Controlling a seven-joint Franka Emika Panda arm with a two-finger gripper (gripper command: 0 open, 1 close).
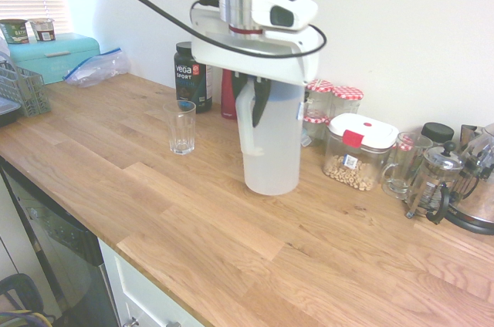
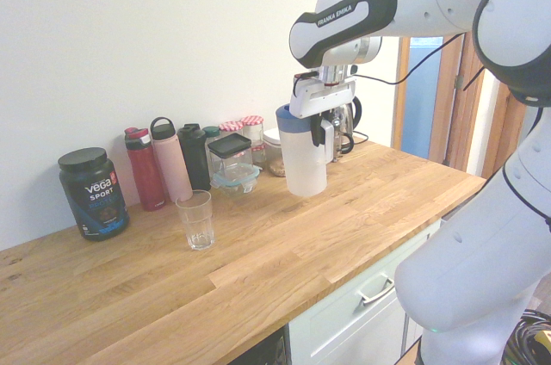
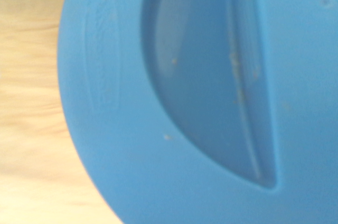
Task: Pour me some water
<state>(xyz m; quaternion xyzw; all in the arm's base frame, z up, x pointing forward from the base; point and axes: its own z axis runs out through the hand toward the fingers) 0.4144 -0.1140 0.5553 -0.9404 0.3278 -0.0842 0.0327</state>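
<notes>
A tall frosted-white jug point(image 1: 272, 150) point(image 2: 303, 167) with a blue lid point(image 2: 288, 115) is held upright just above the wooden counter point(image 1: 231, 227). Its water is too faint to make out through the wall. My gripper point(image 1: 258, 103) point(image 2: 325, 131) holds the jug's side handle point(image 1: 245, 115) from above, with its dark fingers shut on either side of it. In the wrist view the blue lid point(image 3: 185, 102) fills the picture from close by. An empty drinking glass point(image 1: 181, 126) point(image 2: 196, 219) stands apart from the jug, further along the counter.
Along the wall stand a black Vega tub point(image 1: 193, 76) point(image 2: 93, 193), red point(image 2: 145, 169) and pink point(image 2: 172, 163) bottles, jars and a lidded snack box point(image 1: 359, 150). Past the jug are a glass mug point(image 1: 401, 165), a French press point(image 1: 436, 180) and a kettle point(image 1: 478, 196).
</notes>
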